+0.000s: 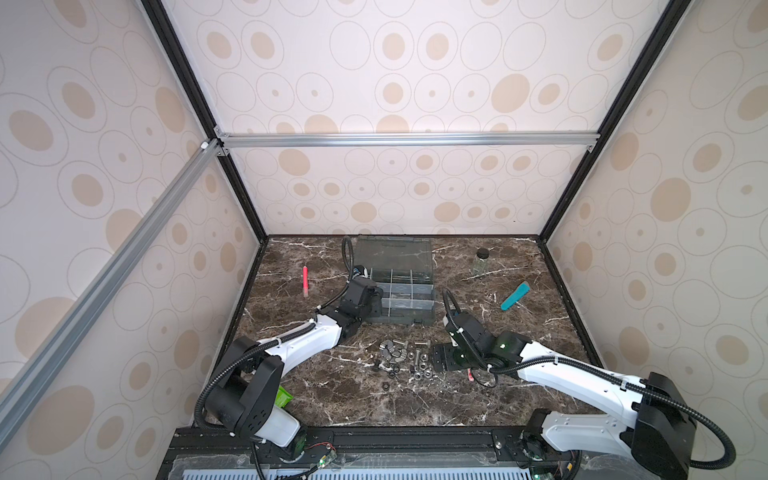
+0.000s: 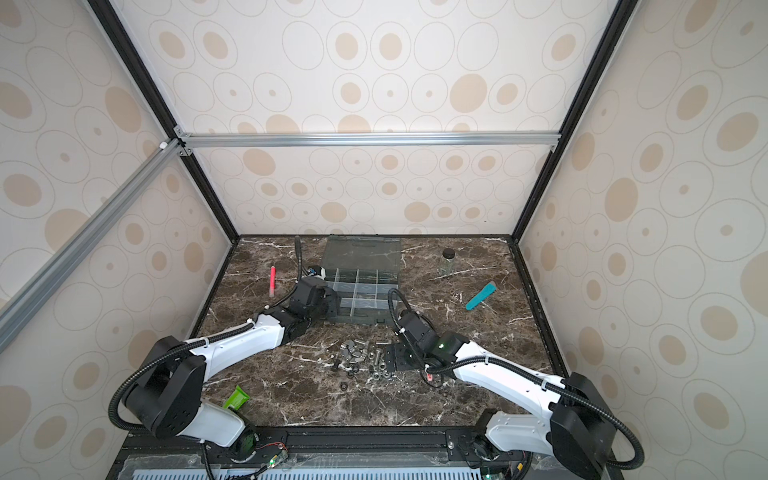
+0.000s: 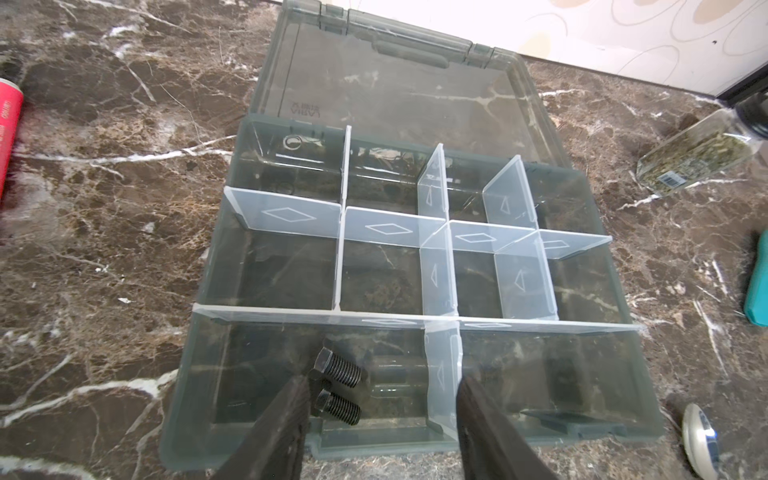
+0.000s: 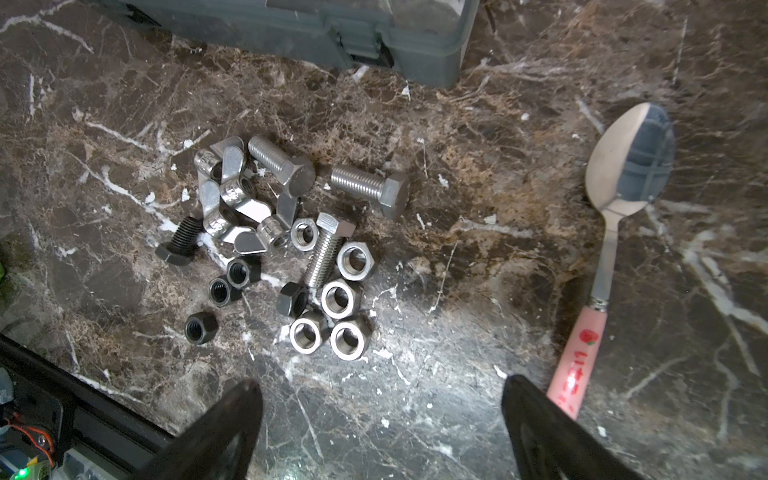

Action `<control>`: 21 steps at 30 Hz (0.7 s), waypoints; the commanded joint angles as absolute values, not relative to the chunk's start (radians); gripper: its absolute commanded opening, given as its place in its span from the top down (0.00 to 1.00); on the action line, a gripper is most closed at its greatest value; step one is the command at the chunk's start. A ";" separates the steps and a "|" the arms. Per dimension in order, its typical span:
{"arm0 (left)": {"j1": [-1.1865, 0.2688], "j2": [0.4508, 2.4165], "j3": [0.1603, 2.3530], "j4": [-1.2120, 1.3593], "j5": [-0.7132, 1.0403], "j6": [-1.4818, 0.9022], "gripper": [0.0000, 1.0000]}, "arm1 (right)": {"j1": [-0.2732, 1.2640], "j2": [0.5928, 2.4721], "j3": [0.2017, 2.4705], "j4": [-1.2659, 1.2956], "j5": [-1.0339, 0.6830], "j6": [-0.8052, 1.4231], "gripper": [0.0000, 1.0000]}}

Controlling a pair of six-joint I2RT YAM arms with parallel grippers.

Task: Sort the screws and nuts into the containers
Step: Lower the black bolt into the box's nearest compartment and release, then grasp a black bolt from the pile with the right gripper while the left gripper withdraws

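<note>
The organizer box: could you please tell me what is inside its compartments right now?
Two black screws lie in a front compartment of the organizer box. The other compartments look empty, though fingers of the left gripper cover parts of the front row.

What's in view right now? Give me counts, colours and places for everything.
organizer box: one, grey, lid open, back centre
black screws: two, in a front-row compartment of the box
silver screws: three, in the loose pile in front of the box
loose black screw: one, at the pile's edge
silver hex nuts: five, in the pile
black nuts: four, in the pile
wing nuts: several, silver, tangled, count unclear
spoon: one, pink handle, beside the pile
jar: one, glass, black cap, back right
red stick: one, left of the box
teal object: one, right of the box
green object: one, by the left arm's base
left gripper: open, over the box's front row
right gripper: open, near the pile
</note>
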State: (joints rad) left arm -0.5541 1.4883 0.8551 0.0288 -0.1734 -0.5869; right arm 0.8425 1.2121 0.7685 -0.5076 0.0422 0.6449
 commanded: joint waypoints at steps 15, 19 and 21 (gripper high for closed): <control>-0.519 1.241 0.677 -0.043 -0.218 -0.671 0.40 | 0.916 1.431 0.948 -0.395 -0.175 0.216 0.08; -0.479 1.149 0.628 -0.079 -0.207 -0.682 0.40 | 0.926 1.538 1.035 -0.392 -0.234 0.127 0.09; -0.454 1.098 0.602 -0.095 -0.198 -0.684 0.40 | 0.935 1.592 1.081 -0.400 -0.256 0.094 0.09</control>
